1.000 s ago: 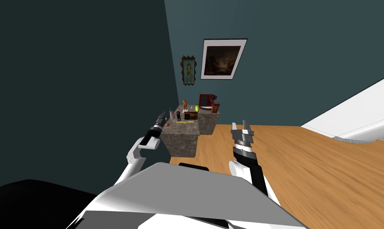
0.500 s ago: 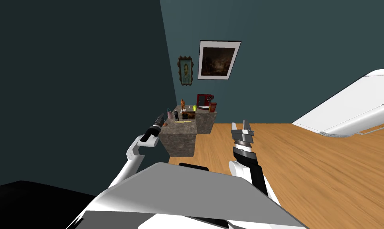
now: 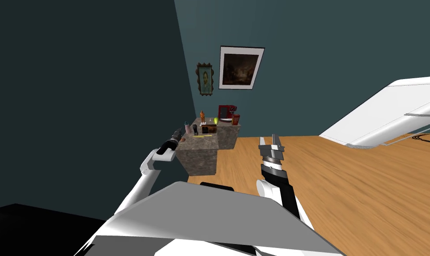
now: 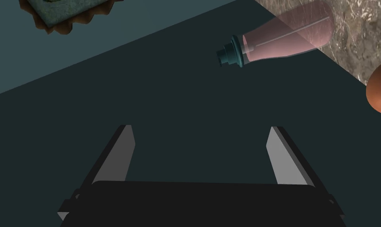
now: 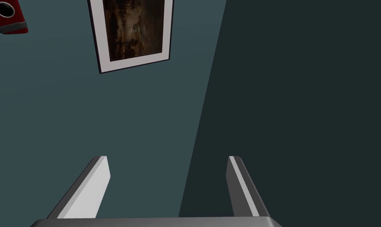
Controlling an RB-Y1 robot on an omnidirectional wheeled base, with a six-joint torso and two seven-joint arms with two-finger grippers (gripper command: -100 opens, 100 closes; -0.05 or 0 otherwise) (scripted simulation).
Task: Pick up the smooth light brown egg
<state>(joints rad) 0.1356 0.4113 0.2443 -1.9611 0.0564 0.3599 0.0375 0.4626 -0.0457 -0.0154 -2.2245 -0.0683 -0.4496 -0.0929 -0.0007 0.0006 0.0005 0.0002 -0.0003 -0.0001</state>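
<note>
Your head camera is swinging slightly right over this last second. The whole scene is sliding left in the head view, so read that as your own turn, not the stone counter (image 3: 200,155) moving. Meanwhile your left arm is stretching further out. The left gripper (image 4: 200,134) is drawing in on the counter's near left corner, its fingers spread wide with nothing between them.

The brown egg (image 4: 380,92) is sitting on the counter top close to that corner edge. The pink bottle (image 4: 288,37) with the teal cap is standing near it, further back.

In the left wrist view the egg is lying off to one side of the open fingers, out past one fingertip rather than in the gap. The hand is pointing mostly at the dark wall beyond the counter's edge. So the reach is getting close but is not lined up yet. You are probably going to need to swing the hand across toward the egg before closing.

Your right gripper (image 3: 268,141) is idling well to the right of the counter, its fingers wide apart and empty.
</note>
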